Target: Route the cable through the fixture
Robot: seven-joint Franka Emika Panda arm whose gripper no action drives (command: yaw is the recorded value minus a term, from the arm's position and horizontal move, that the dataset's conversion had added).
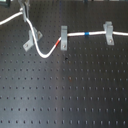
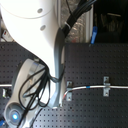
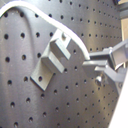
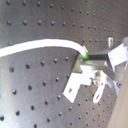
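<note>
The white cable (image 1: 46, 54) comes in from the first exterior view's upper left, dips in a loop, then rises past its red band (image 1: 59, 45). It goes through two upright grey clips, with the blue band (image 1: 87, 34) between them. The askew grey fixture (image 1: 31, 41) stands left of the loop. My gripper (image 1: 22, 11) is above the fixture and shut on the cable. In the first wrist view the cable (image 3: 55, 22) curves close past the fixture's forked top (image 3: 59, 47) to my gripper (image 3: 93, 62). I cannot tell whether it lies between the prongs. In the second wrist view the cable (image 4: 40, 45) ends at my gripper (image 4: 86, 56), above the fixture (image 4: 76, 84).
The two upright clips (image 1: 63, 35) (image 1: 108, 33) stand on the black perforated board (image 1: 70, 95). In the second exterior view the white arm (image 2: 35, 30) and its hoses hide the board's left half. The clips (image 2: 68, 93) (image 2: 106, 88) and the cable (image 2: 87, 88) show to the second exterior view's right.
</note>
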